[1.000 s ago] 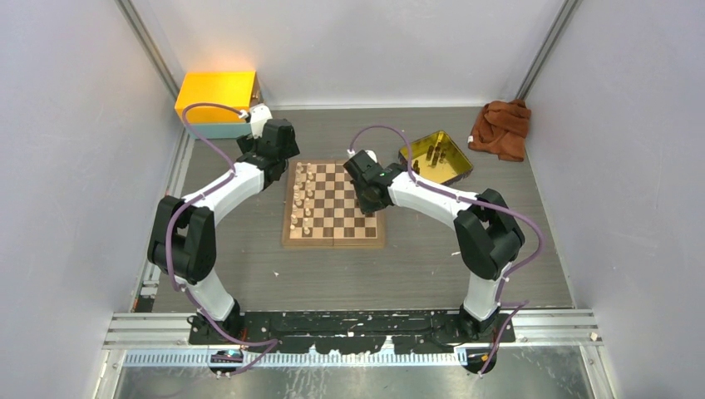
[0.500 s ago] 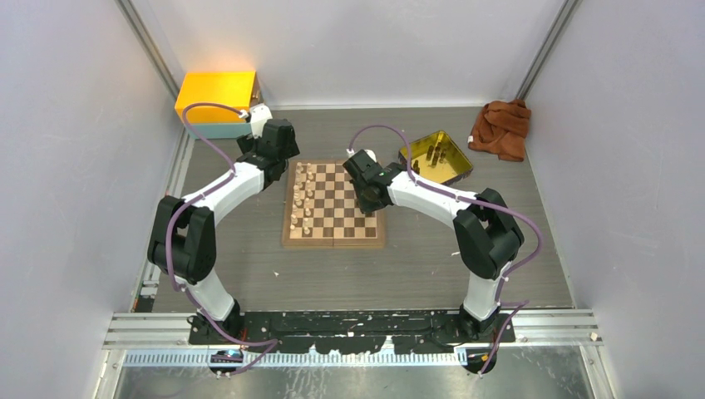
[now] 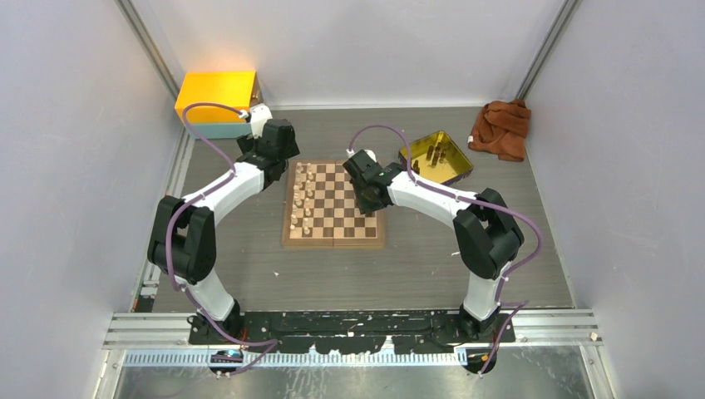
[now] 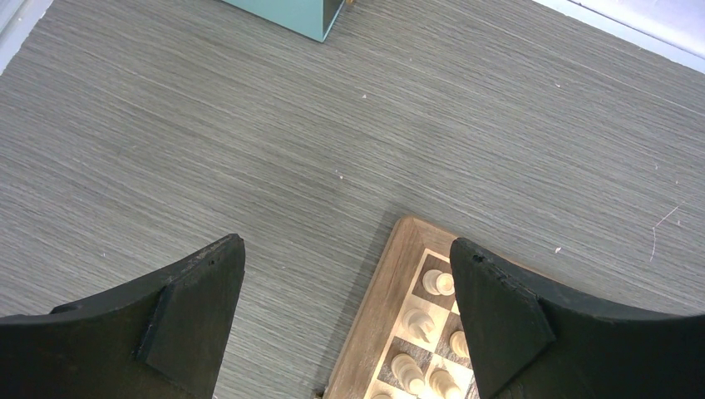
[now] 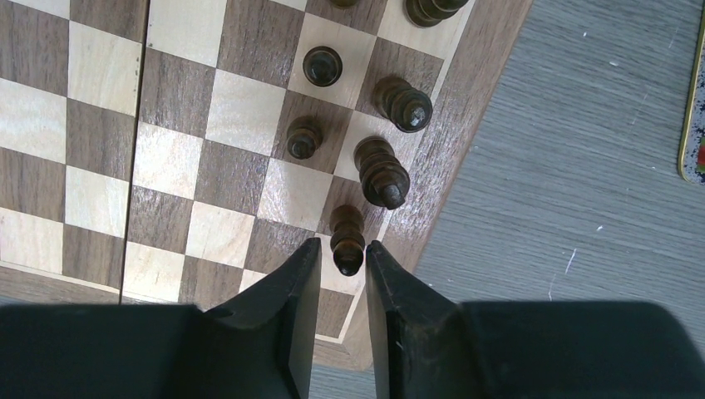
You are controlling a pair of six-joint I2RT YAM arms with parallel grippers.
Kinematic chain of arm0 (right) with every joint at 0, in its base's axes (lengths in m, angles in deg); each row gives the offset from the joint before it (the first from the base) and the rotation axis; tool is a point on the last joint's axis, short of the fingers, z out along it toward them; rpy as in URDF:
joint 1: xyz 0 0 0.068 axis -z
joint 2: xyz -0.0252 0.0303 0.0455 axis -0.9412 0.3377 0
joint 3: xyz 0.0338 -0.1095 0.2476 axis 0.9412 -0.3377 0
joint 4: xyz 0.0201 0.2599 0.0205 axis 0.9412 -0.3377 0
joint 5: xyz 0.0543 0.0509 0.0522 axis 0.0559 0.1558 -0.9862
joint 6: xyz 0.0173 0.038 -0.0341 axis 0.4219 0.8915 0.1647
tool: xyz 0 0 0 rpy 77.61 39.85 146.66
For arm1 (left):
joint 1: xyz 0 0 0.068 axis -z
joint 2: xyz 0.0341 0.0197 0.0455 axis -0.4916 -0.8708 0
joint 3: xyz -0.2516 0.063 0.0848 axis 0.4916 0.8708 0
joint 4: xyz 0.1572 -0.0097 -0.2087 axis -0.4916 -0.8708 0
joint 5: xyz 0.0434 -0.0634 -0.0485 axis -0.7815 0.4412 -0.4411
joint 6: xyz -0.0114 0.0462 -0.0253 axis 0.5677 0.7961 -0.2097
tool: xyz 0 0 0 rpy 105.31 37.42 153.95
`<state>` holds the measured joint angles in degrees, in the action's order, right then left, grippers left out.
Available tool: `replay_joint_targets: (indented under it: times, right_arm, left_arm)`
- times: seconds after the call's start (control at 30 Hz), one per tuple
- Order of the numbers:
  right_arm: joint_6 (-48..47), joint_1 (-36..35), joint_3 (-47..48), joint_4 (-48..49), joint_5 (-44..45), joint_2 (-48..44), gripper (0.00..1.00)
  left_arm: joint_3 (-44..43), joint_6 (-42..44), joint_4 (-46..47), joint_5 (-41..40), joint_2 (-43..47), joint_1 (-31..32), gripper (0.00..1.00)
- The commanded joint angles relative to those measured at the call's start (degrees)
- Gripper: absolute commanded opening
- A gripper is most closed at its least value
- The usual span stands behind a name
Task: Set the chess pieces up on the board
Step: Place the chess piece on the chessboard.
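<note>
The board point(image 3: 345, 199) lies mid-table, with cream chess pieces point(image 3: 304, 199) lined along its left columns. In the right wrist view my right gripper point(image 5: 342, 248) hangs over the board's point(image 5: 233, 174) near right corner. Its jaws are slightly apart, and a dark piece point(image 5: 347, 241) stands between the tips with a gap on its left side. More dark pieces point(image 5: 385, 172) stand just beyond it on the edge squares. My left gripper point(image 4: 347, 249) is wide open and holds nothing, above the bare table at the board's far left corner point(image 4: 399, 283). Cream pieces point(image 4: 438, 283) show there.
A yellow tray point(image 3: 436, 158) holding a few dark pieces sits right of the board, behind my right gripper point(image 3: 366, 204). A brown cloth point(image 3: 500, 129) lies at the far right, and an orange-topped box point(image 3: 218, 98) at the far left, near my left gripper point(image 3: 278, 158).
The right wrist has not shifted. The left arm has not moved.
</note>
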<state>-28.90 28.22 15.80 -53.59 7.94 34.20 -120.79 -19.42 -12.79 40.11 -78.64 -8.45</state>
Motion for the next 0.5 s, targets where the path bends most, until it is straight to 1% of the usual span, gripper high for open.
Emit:
replay_joint_targets:
  times: [0.0, 0.47]
  right_arm:
    - [-0.4, -0.2, 2.8, 0.2, 1.2, -1.0, 0.33]
    - [-1.1, -0.2, 6.1, -2.4, 2.3, -4.6, 0.33]
  left_arm:
    - [-0.2, 0.4, 2.9, -1.1, 1.6, 0.2, 0.93]
    - [-0.7, 0.4, 2.8, -1.2, 1.6, 0.3, 0.93]
